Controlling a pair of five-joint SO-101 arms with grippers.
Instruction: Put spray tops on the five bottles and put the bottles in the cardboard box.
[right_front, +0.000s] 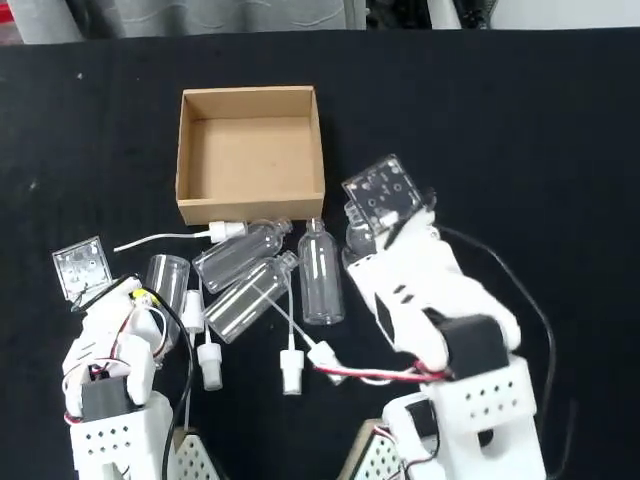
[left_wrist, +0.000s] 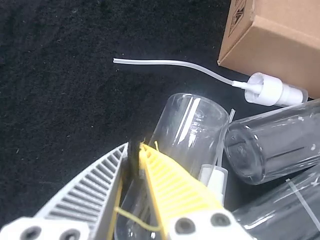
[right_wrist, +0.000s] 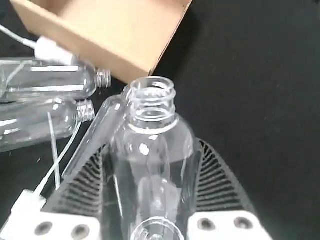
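A clear bottle (right_wrist: 152, 165) is clamped by the right gripper (right_wrist: 152, 147), neck toward the cardboard box (right_wrist: 115, 35). The left gripper (left_wrist: 132, 150) is closed, tips just over a lying bottle (left_wrist: 187, 125).

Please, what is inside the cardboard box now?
Inside the cardboard box the high view shows only its bare brown floor, with no bottle and no spray top. The inner face of its near wall is hidden from that camera.
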